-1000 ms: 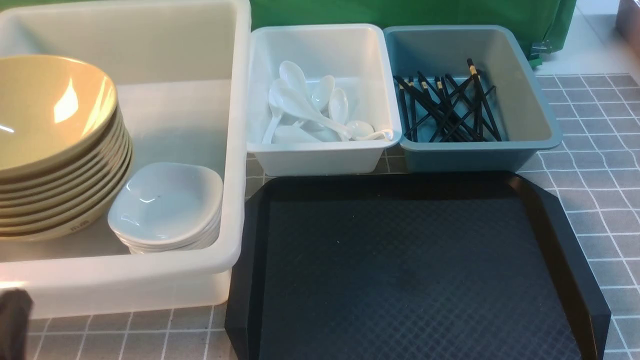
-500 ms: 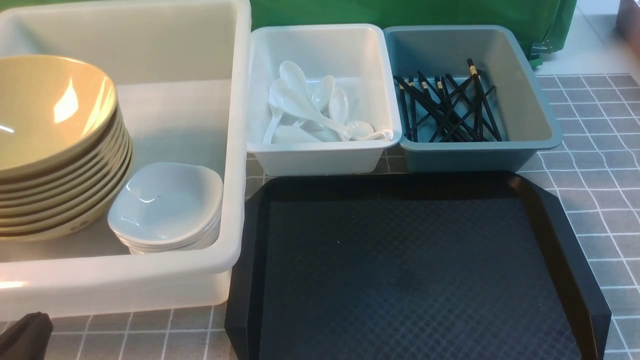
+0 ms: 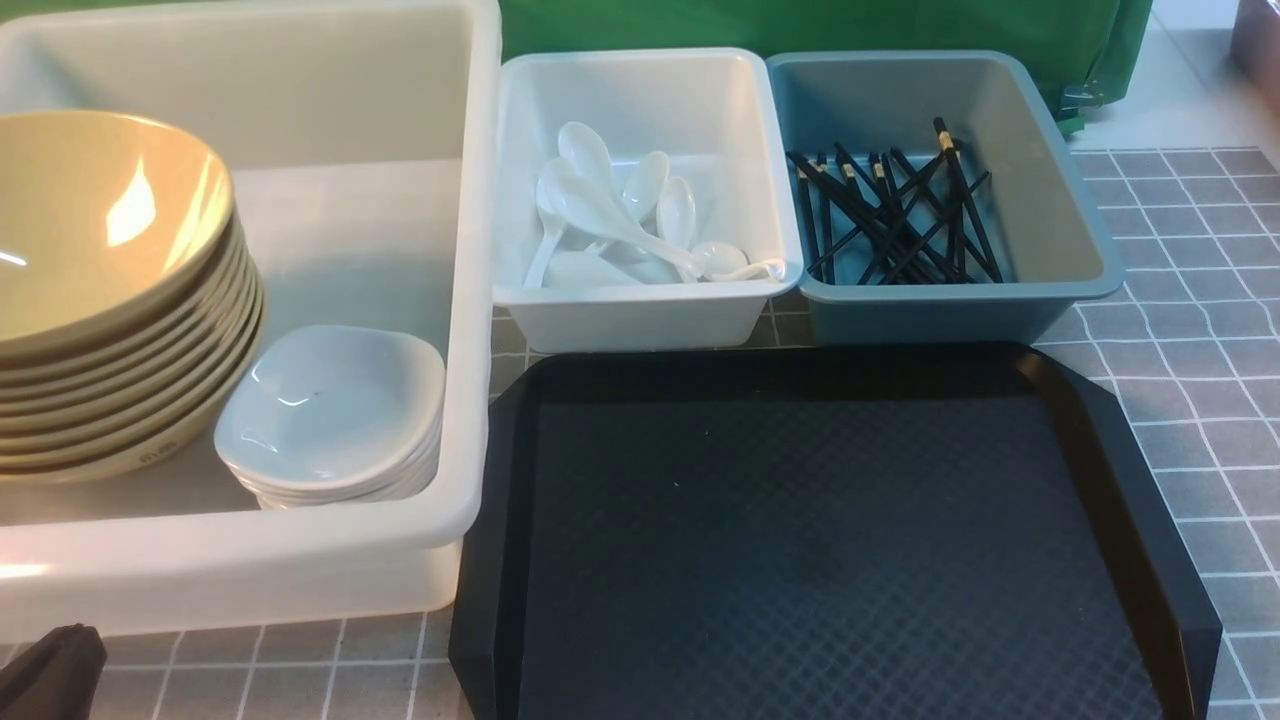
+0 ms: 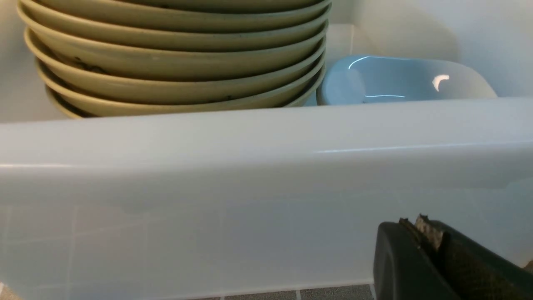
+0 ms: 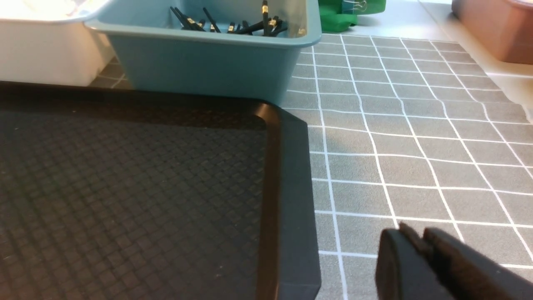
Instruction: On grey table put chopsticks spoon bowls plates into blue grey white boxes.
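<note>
1. The left pincer (image 4: 420, 229) is clenched with nothing between its fingers; it sits low, just in front of the near wall of the large translucent white box (image 4: 250, 166), above the grey desk (image 3: 1180, 400). In the front view only a dark bit of it shows at the lower left corner (image 3: 50, 670).
2. The right pincer (image 5: 416, 241) appears clenched, its fingers pressed nearly together and empty, above the gridded desk (image 5: 416, 137) beside the right edge of the black tray (image 5: 287, 187).
3. The large translucent white box (image 3: 470, 300) stands on the left of the desk. Inside it a stack of beige-yellow bowls (image 3: 110, 260) leans slightly, and a stack of small white plates (image 3: 335, 405) sits just beside it, touching the stack's lower bowls.
4. The small white box (image 3: 640, 320) stands in the middle at the back, holding a heap of white soup spoons (image 3: 620, 220).
5. The blue-grey box (image 3: 940, 310) stands just to its right, their rims touching. Black chopsticks (image 3: 900, 215) with gold bands lie crossed inside it.
6. The black tray (image 3: 830, 540), octagonal with a textured floor, lies nearest the robot, right of the large box, in front of the two small boxes.
7. A green cloth (image 3: 800, 30) hangs behind the boxes.
</note>
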Tool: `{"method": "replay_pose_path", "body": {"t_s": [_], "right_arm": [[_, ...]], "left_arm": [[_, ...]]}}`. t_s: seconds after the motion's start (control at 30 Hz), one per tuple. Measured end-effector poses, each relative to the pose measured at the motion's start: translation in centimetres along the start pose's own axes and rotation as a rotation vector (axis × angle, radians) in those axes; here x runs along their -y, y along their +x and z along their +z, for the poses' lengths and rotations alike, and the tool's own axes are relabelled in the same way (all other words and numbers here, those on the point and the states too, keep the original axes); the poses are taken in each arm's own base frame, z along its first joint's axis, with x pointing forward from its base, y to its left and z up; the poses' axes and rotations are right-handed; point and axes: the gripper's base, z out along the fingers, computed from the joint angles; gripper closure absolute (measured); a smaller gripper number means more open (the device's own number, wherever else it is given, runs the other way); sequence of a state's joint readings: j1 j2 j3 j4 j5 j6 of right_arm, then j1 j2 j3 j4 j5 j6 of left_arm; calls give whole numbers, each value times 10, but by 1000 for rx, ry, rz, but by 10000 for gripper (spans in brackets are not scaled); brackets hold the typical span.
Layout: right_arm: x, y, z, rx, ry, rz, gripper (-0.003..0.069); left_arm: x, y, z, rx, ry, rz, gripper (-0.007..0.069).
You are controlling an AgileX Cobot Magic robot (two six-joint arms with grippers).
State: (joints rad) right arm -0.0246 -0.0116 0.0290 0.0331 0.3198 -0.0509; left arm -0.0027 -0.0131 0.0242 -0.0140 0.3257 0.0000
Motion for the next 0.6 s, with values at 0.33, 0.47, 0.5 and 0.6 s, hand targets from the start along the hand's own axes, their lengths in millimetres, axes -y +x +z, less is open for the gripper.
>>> {"method": "replay_pose_path", "body": {"t_s": [0.33, 0.47, 0.5, 0.6], "right_arm": [[0, 0, 0, 0, 0, 1, 552], [0, 0, 0, 0, 0, 1, 546], [0, 0, 0, 0, 0, 1, 545], [0, 0, 0, 0, 0, 1, 543]], "left_arm": [[0, 0, 0, 0, 0, 0, 633], [0, 0, 0, 0, 0, 0, 633], [0, 0, 0, 0, 0, 0, 633], [0, 0, 0, 0, 0, 0, 633]]}}
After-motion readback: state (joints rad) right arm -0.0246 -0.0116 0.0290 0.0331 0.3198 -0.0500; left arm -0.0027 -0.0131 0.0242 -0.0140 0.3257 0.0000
